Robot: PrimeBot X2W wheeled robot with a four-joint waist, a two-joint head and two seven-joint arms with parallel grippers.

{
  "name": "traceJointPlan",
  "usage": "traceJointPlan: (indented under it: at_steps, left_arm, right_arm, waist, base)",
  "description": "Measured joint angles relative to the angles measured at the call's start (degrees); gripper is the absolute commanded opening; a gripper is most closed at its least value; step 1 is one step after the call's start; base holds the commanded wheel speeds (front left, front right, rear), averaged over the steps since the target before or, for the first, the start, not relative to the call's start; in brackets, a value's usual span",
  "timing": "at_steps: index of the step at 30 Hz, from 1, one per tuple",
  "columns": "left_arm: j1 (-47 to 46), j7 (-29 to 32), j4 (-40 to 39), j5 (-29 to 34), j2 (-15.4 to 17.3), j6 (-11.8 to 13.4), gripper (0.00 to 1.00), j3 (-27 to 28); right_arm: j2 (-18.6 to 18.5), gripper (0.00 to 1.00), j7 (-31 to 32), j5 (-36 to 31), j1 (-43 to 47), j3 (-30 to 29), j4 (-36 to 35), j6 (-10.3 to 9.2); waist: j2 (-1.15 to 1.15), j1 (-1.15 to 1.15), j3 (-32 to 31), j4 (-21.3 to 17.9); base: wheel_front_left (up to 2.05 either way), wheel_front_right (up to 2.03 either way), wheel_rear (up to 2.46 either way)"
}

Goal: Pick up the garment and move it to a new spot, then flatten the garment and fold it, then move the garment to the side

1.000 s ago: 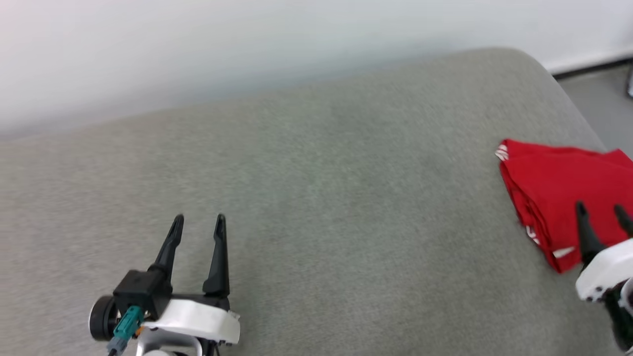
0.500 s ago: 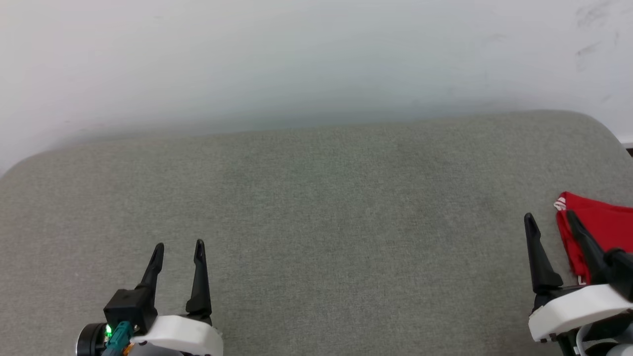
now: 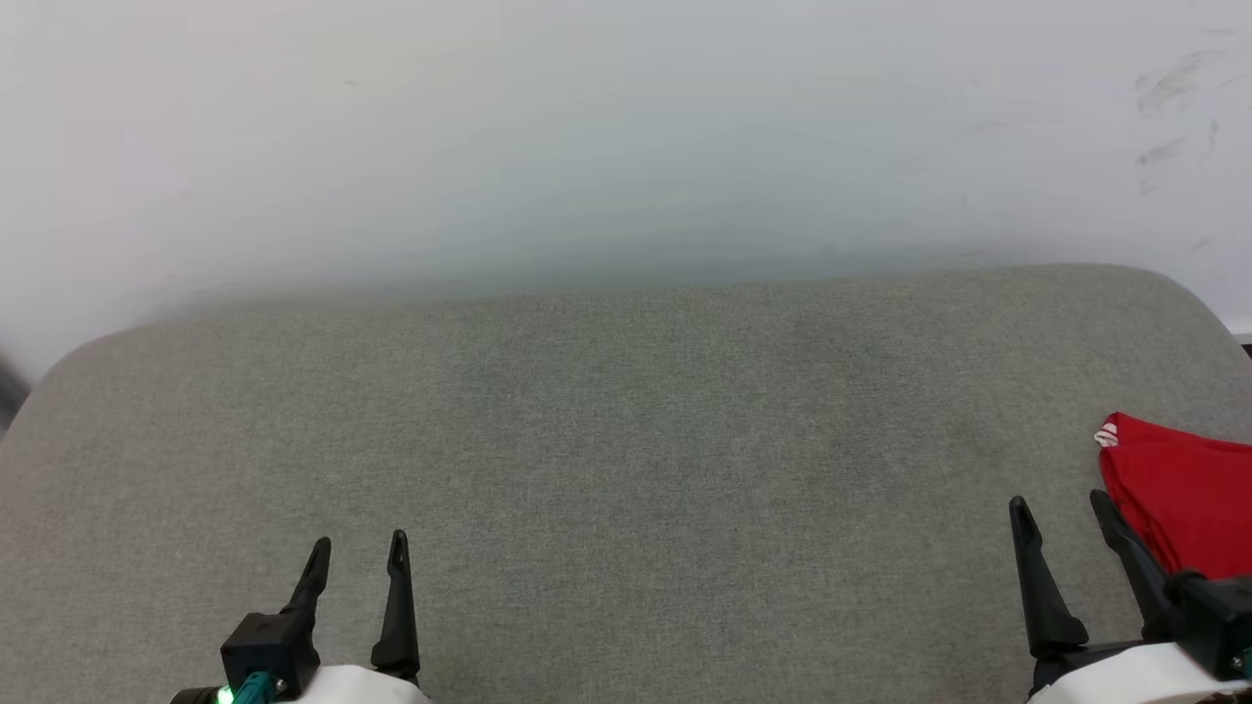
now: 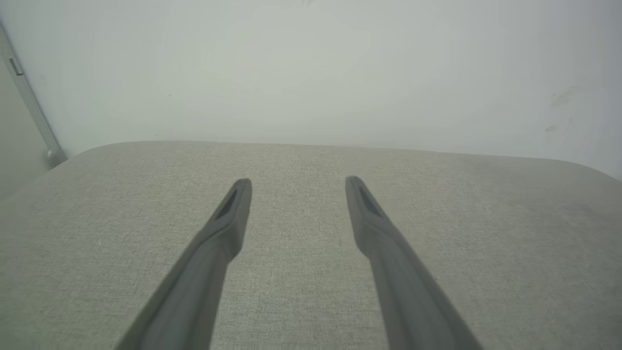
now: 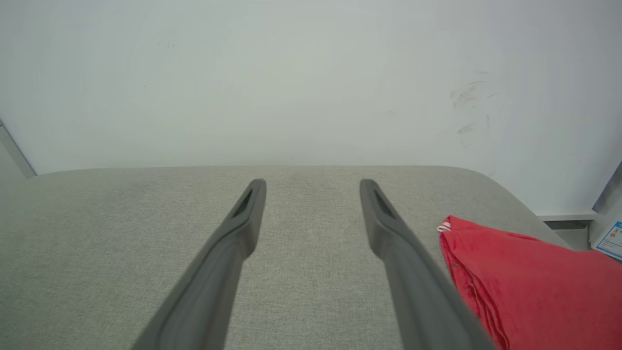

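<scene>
The garment (image 3: 1184, 494) lies folded, red with a bit of red-and-white striped trim at its far corner, at the right edge of the grey cushioned surface (image 3: 626, 440); in the right wrist view the garment (image 5: 529, 277) sits just right of my fingers. My right gripper (image 3: 1061, 506) stands open at the lower right, its right finger just left of the cloth, holding nothing. At the lower left my left gripper (image 3: 358, 543) is open and empty over bare fabric, and the left gripper (image 4: 297, 182) points toward the wall.
A pale wall (image 3: 626, 137) rises right behind the surface, with dark scuff marks (image 3: 1169, 88) at upper right. The surface rounds off at its right corner (image 5: 505, 187), beside a grey floor strip and a blue-and-white label (image 5: 611, 238).
The head camera has swung left and tilted up, so the whole picture shifted and the garment slid to the right edge. Both grippers sit lower in view, the right one now left of the cloth.
</scene>
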Motion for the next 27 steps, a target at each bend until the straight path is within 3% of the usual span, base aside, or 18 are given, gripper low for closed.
traceJointPlan:
  at_steps: [27]
  left_arm:
    - [-0.9, 0.0, 1.2, 1.6, -1.6, -1.8, 1.00, 1.4]
  right_arm:
    - [-0.6, 1.00, -0.3, 0.6, -1.1, 1.0, 1.5, 0.00]
  waist:
    - [0.00, 0.01, 1.5, 1.7]
  base:
    - [0.00, 0.00, 0.00]
